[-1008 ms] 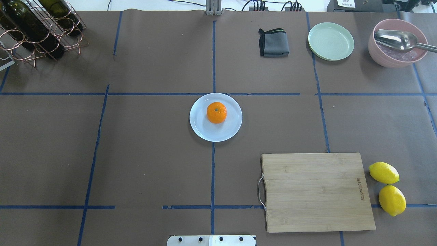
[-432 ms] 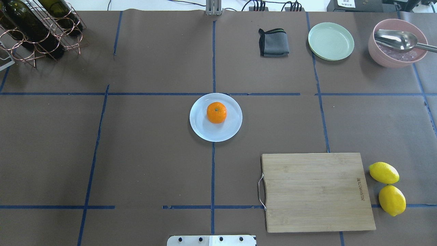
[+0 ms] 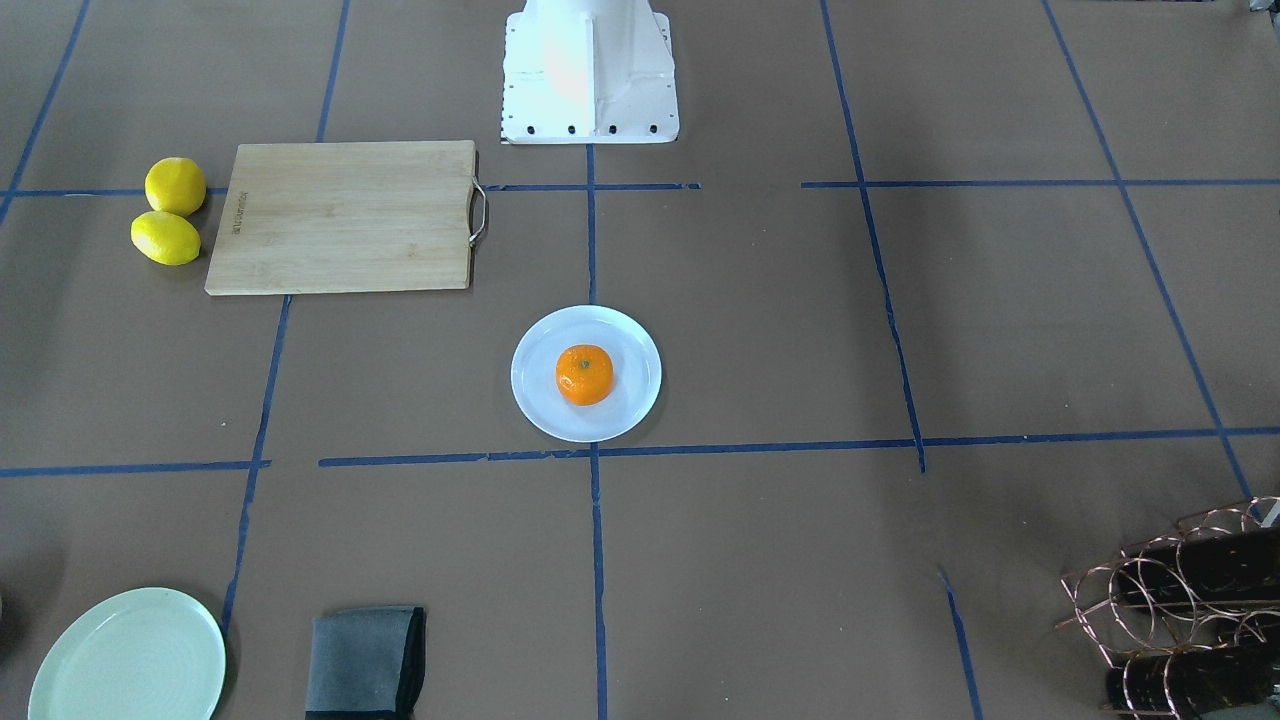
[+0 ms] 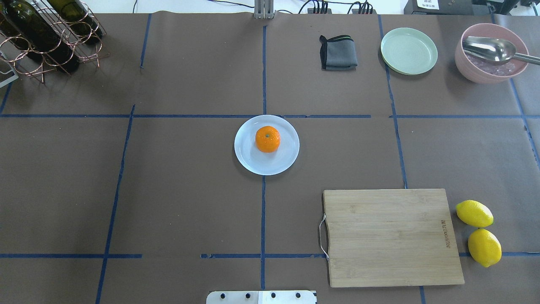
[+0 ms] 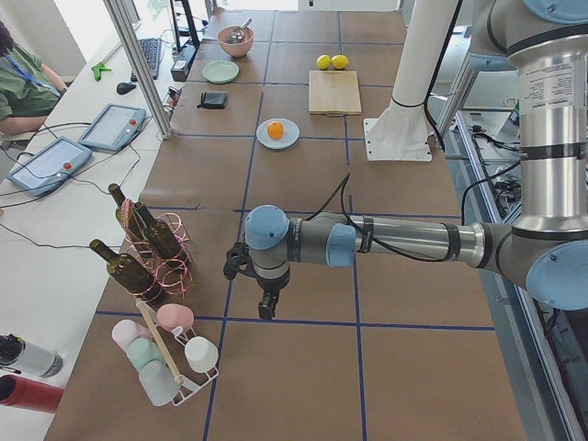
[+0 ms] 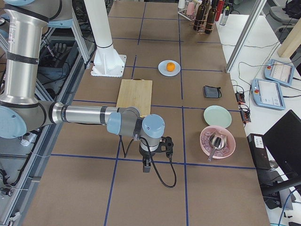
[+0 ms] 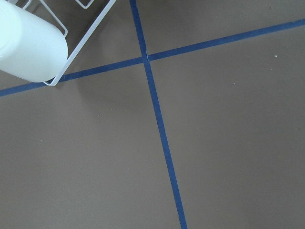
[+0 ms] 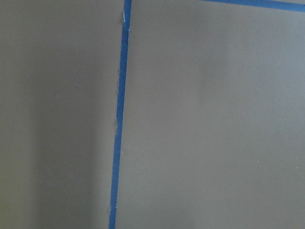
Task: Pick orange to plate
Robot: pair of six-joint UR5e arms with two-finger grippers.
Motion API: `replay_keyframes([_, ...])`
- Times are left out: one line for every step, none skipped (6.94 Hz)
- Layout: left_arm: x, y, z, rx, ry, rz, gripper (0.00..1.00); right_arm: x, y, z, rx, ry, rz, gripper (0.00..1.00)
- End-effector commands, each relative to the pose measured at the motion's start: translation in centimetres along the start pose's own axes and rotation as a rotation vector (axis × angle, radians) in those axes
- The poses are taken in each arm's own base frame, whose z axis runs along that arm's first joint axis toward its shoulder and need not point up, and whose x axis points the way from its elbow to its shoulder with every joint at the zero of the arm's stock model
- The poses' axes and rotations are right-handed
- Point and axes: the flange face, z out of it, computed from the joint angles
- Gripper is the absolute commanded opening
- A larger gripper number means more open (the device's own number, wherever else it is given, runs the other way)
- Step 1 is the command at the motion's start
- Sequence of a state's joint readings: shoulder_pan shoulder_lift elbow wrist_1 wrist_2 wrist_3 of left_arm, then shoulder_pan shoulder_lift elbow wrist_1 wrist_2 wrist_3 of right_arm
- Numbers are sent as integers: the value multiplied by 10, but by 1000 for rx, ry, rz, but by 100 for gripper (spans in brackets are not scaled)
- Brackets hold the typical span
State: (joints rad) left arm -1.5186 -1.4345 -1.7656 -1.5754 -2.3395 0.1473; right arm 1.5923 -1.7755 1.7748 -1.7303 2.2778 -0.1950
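The orange rests on the white plate at the table's centre, stem spot up; the front view shows the same orange on the plate. Neither gripper appears in the overhead or front views. My left gripper shows only in the exterior left view, hanging over bare table far from the plate, near a cup rack. My right gripper shows only in the exterior right view, high over the table beyond the cutting board. I cannot tell whether either is open or shut. Both wrist views show brown table and blue tape, the left one also a white cup and part of its rack.
A wooden cutting board lies front right with two lemons beside it. At the back stand a grey cloth, a pale green plate, a pink bowl with a spoon, and a bottle rack. A cup rack stands near the left gripper.
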Motion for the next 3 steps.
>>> replay_keyframes([-1,0,1,-1,0,-1,100,-1,-1,-1,2,0,-1,100])
replay_keyframes([-1,0,1,-1,0,-1,100,-1,-1,-1,3,-4,-3,100])
replay_keyframes([-1,0,1,-1,0,-1,100,-1,-1,-1,4,-4,-2,100])
